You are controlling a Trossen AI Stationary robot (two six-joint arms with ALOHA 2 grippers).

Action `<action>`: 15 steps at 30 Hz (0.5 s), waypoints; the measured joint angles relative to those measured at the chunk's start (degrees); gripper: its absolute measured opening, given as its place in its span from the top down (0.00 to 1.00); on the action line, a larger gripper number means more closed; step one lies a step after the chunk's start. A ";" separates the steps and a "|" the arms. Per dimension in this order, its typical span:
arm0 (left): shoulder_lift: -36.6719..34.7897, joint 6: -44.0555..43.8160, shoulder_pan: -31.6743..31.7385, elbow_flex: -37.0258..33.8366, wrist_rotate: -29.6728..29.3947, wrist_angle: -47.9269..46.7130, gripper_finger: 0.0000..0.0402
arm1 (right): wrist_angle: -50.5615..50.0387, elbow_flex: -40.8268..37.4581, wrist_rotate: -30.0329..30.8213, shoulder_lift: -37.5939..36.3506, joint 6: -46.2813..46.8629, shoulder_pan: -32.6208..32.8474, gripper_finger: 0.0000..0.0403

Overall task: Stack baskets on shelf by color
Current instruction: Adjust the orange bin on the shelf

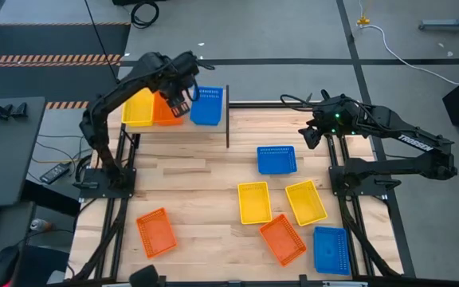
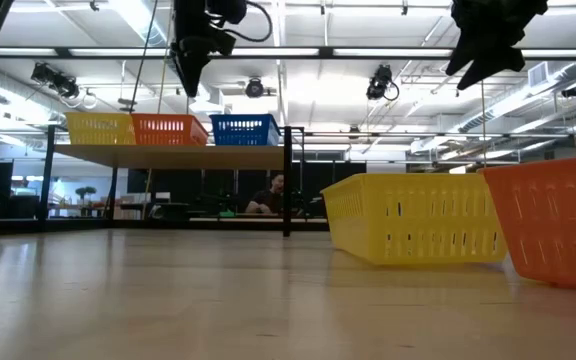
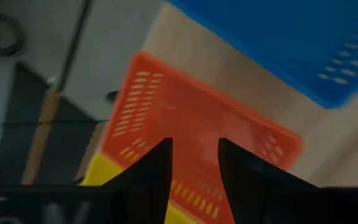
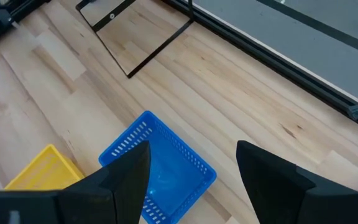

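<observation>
My left gripper (image 3: 193,163) hangs part-open, gripping nothing, above the orange basket (image 1: 164,110) on the shelf (image 2: 183,156) — my right gripper (image 4: 193,167) hovers part-open over a blue basket (image 4: 156,169) on the table — descend off-centre and I'd shove it aside.

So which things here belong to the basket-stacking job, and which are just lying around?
Part of the job:
- shelf carrying one yellow basket, one orange basket and one blue basket
- six baskets on the table: two yellow, two orange, two blue
- left gripper above the shelf, right gripper above the table

Just lying about:
- floor cables
- a person in the background
</observation>
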 joint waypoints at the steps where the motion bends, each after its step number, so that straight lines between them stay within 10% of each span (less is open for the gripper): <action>1: 0.00 2.06 0.72 0.00 2.32 -0.01 0.67 | 0.03 0.00 -0.01 0.00 0.00 0.00 0.39; 15: 2.62 23.48 2.48 -0.02 7.09 -0.04 0.67 | 0.25 0.00 -2.26 -0.02 2.09 0.00 0.39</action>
